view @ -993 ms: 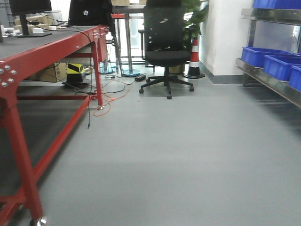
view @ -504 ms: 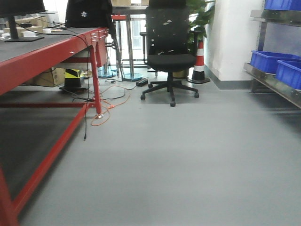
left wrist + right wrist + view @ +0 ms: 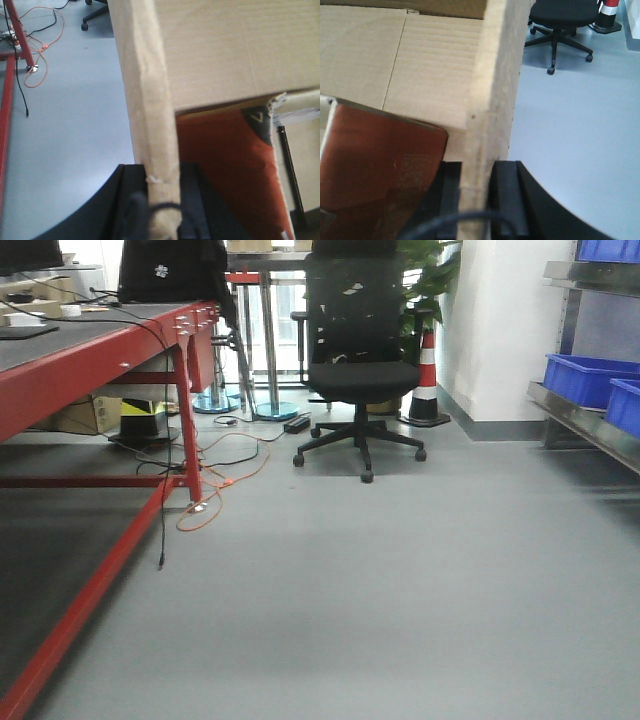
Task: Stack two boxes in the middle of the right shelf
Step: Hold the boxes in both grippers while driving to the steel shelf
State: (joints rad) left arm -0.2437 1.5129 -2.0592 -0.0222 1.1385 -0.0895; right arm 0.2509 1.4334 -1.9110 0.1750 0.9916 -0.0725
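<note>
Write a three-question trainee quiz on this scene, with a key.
1. True or false: the black swivel office chair stands on the red-framed metal table.
2. Fill in: the plastic bins on the shiny steel shelf are ____.
3. What does the left claw clamp? A: the chair. B: the wall of the brown corrugated cardboard box. C: a bin.
Key: 1 false; 2 blue; 3 B.
</note>
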